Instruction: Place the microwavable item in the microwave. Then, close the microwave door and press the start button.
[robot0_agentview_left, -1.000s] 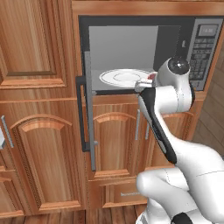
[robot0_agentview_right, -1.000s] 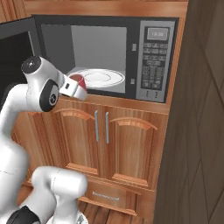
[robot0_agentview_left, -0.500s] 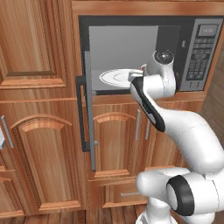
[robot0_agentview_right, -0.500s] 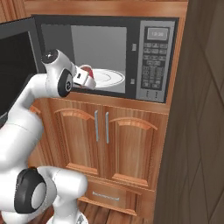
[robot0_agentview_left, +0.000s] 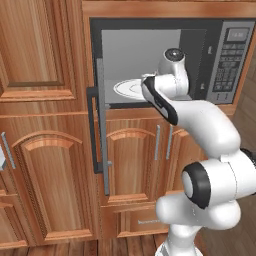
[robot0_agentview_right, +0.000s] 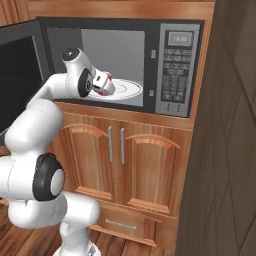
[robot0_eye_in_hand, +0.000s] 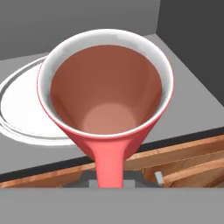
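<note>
The red cup (robot0_eye_in_hand: 105, 100) with a pale rim is empty, and my gripper (robot0_agentview_right: 103, 85) is shut on it. In the right base view the red cup (robot0_agentview_right: 106, 91) hangs at the microwave's (robot0_agentview_right: 170, 30) open front, in front of the left part of the white turntable (robot0_agentview_right: 127, 88). In the hand view, the turntable (robot0_eye_in_hand: 19, 107) lies behind the cup to the left on the grey floor, and the cup hides my fingers. The microwave door (robot0_agentview_right: 20, 75) stands swung wide open to the left. In the left base view the microwave door (robot0_agentview_left: 101, 125) shows edge-on, and my arm covers part of the turntable (robot0_agentview_left: 127, 89).
The keypad panel (robot0_agentview_right: 173, 75) with its display sits right of the cavity. Arched wooden cabinet doors (robot0_agentview_right: 137, 170) lie below the microwave. A dark wooden wall (robot0_agentview_right: 225, 150) stands close on the right. Tall cabinets (robot0_agentview_left: 40, 50) are left of the open door.
My arm has reached forward, carrying the red cup at the microwave's opening a little further in, toward the turntable. The door has stayed open.
</note>
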